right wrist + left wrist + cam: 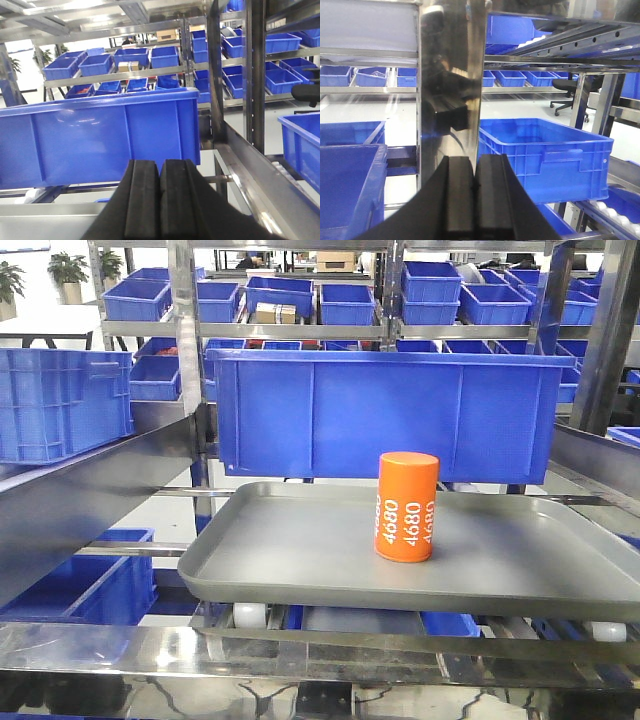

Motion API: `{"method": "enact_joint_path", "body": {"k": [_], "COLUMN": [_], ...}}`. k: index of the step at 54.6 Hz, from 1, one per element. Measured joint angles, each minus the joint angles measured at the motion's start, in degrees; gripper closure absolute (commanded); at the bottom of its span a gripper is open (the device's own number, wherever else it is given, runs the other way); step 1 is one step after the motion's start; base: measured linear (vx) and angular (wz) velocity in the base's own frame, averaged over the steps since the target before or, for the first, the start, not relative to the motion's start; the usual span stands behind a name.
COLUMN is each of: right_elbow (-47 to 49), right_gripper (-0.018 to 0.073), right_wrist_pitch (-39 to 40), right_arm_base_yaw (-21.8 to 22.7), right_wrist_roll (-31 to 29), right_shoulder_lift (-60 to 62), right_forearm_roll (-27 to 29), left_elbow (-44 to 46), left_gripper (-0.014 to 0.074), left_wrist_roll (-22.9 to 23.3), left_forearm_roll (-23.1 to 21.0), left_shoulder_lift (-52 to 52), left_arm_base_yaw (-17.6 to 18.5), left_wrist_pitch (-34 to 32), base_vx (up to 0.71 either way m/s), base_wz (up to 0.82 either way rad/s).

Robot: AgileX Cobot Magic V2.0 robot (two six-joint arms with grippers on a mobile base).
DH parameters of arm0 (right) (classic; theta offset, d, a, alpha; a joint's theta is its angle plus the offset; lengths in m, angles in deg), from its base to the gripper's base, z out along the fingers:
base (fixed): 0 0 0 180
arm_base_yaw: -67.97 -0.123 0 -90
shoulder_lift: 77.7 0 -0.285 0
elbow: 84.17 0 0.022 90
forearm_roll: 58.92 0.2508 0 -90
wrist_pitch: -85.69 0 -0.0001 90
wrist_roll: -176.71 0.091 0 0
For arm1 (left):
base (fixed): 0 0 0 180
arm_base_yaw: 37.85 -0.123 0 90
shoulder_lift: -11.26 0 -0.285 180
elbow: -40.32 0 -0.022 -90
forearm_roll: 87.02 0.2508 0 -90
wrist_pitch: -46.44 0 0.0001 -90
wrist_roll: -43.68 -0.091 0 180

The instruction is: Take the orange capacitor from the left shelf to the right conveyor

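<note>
The orange capacitor stands upright on the grey rimmed tray of the left shelf, near the tray's middle, with white "4680" down its side. A large blue bin sits just behind it. Neither gripper shows in the front view. My left gripper is shut and empty, facing a shiny steel post. My right gripper is shut and empty, below and in front of the blue bin. The right conveyor is out of view.
A slanted steel rail runs along the tray's left. A blue crate sits at left, another right of the post in the left wrist view. A steel rail slants at the right gripper's right. Racks of blue bins fill the background.
</note>
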Motion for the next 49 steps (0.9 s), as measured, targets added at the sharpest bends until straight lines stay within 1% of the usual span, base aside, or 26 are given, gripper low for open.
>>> {"method": "enact_joint_path", "body": {"k": [6,12,18,24,28,32,36,39,44,49], "right_elbow": [0.0,0.0,0.0,0.0,0.0,0.0,0.0,0.0,0.0,0.0], "right_gripper": [0.0506,0.0416,0.0277,0.0091,-0.0009,-0.0081,-0.0120,-0.0129,-0.0122,-0.0104], "right_wrist_pitch": [0.0,0.0,-0.1,-0.1,-0.2,-0.2,0.0,0.5,0.9,0.8], "right_arm_base_yaw": [0.0,0.0,0.0,0.0,0.0,0.0,0.0,0.0,0.0,0.0], "right_wrist_roll": [-2.0,-4.1,-6.2,-7.3,-7.4,-7.5,-7.6,-7.5,-7.0,-7.6], "right_shoulder_lift": [0.2,0.2,0.2,0.2,0.2,0.2,0.2,0.2,0.2,0.1], "right_forearm_roll": [0.1,0.1,0.1,0.2,0.2,0.2,0.2,0.3,2.2,5.7], "left_elbow": [0.0,0.0,0.0,0.0,0.0,0.0,0.0,0.0,0.0,0.0], "left_gripper": [0.0603,0.0603,0.0603,0.0603,0.0603,0.0603,0.0603,0.0603,0.0603,0.0603], "left_wrist_roll": [0.0,0.0,0.0,0.0,0.0,0.0,0.0,0.0,0.0,0.0], "left_forearm_roll": [0.0,0.0,0.0,0.0,0.0,0.0,0.0,0.0,0.0,0.0], "left_shoulder_lift": [0.0,0.0,0.0,0.0,0.0,0.0,0.0,0.0,0.0,0.0], "left_arm_base_yaw": [0.0,0.0,0.0,0.0,0.0,0.0,0.0,0.0,0.0,0.0], "left_wrist_pitch": [0.0,0.0,0.0,0.0,0.0,0.0,0.0,0.0,0.0,0.0], "base_vx": [0.00,0.00,0.00,0.00,0.00,0.00,0.00,0.00,0.00,0.00], "base_wz": [0.00,0.00,0.00,0.00,0.00,0.00,0.00,0.00,0.00,0.00]}}
